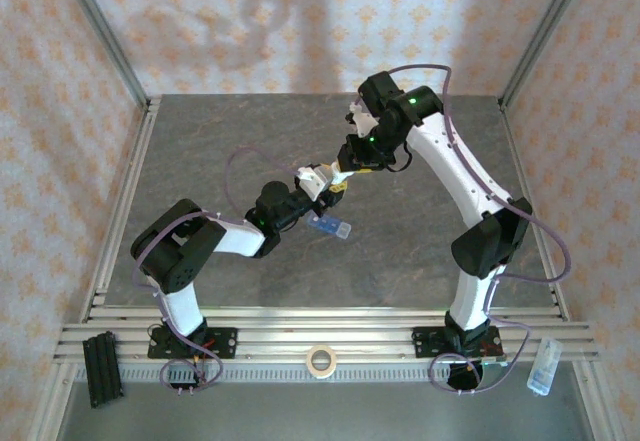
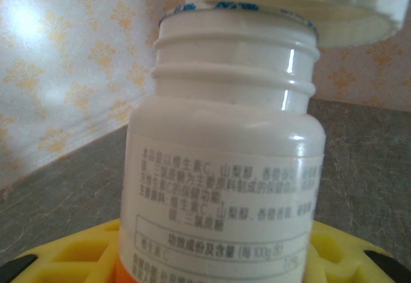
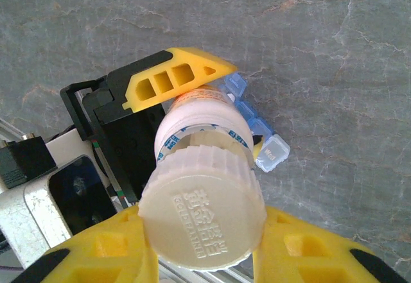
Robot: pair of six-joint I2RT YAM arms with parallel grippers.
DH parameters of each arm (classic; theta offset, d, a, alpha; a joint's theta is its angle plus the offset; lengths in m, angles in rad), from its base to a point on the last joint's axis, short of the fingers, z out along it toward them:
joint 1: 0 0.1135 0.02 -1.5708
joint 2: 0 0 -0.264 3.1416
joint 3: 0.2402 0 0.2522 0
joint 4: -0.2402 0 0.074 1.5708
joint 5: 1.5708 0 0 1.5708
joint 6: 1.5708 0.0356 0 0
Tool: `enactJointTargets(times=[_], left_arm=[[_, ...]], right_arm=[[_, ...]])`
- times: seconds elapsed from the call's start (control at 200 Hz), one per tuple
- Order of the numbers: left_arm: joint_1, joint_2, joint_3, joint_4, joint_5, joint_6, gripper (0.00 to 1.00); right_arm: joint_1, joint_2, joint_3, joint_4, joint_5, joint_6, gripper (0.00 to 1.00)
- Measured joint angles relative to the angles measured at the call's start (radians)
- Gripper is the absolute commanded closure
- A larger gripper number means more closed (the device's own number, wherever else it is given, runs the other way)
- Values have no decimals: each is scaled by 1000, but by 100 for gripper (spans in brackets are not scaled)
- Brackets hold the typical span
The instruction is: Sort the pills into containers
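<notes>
- Containers (image 1: pixel 330 226), a blue strip of joined compartments, lie near the middle of the surface (image 1: pixel 200 161), just at 5 o'clock of the raised bottle (image 2: pixel 225 167).
- The strip looks like light, stiff, thin plastic that would skid on the smooth surface, so it is best taken across its long sides.
- Left gripper (image 2: pixel 212 264) pinches the bottle's body, which is smooth and rigid; a firm hold low down suits it.
- Right gripper (image 3: pixel 202 235) pinches the ribbed cap (image 3: pixel 199 196), held off the threaded neck.
- The pills presumably sit inside the opaque bottle. Whether its mouth is sealed is unclear.
- From the right wrist, the bottle hides part of the strip, and I cannot tell whether its lids are open.
</notes>
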Motion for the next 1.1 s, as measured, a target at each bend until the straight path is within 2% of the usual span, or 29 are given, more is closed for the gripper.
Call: enactJointTargets(times=[0.846,1.101], left_arm=[[-9,-3,-2,-18,10,0,100],[-9,-3,-2,-34,10,-1,100]], right_arm=[[-14,39,-3,16,-33,2,65],[-20,39,-32,40,-55,55,56]])
